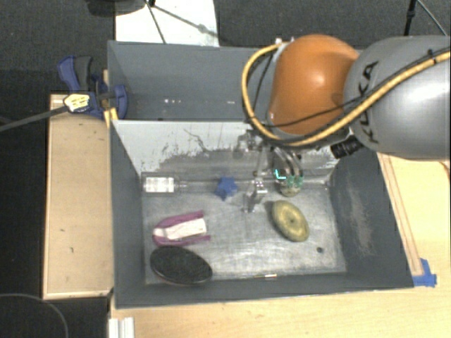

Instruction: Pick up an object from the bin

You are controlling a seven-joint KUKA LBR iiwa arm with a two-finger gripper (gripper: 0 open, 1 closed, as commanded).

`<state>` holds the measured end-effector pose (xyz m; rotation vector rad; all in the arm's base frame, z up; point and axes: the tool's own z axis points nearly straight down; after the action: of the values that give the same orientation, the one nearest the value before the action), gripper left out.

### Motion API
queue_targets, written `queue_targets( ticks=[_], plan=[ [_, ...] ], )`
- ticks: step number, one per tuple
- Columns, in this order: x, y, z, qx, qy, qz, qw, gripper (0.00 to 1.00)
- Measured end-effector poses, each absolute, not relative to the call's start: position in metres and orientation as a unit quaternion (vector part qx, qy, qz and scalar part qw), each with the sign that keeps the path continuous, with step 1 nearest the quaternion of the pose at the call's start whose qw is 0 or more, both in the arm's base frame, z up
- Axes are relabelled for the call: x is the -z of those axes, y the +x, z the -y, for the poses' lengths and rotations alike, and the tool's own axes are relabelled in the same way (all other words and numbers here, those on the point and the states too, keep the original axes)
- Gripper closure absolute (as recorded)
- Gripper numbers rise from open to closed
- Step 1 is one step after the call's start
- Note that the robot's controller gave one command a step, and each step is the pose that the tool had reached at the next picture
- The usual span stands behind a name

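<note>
An olive-yellow disc (289, 220) lies flat on the floor of the grey bin (366, 224), and it serves as the mark for everything else. The gripper (254, 194) is down near the floor just up and left of this disc, close to it but not touching it. Its state cannot be told: the metal parts blur together under the orange cover (310, 83) of the arm (402, 97), and whether anything is in its grasp cannot be made out. A small blue piece (225, 187) sits left of the disc, just beyond the gripper. Further left of the disc lies a clear vial (158, 184) on its side. Well left of the disc and a little lower rests a purple-and-white packet (182, 229), with a black oval pad (180, 265) below it.
</note>
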<state>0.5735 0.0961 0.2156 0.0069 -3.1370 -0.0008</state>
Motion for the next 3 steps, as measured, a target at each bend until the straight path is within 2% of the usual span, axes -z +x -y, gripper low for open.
queue_targets(
  ticks=[1,2,3],
  plan=[
    [-0.075,0.588,-0.109,0.000,0.032,0.999,0.002,0.00],
    [-0.089,0.584,-0.059,-0.001,-0.013,1.000,0.001,0.00],
    [-0.073,0.585,-0.020,0.003,-0.207,0.978,0.003,0.00]
  ],
)
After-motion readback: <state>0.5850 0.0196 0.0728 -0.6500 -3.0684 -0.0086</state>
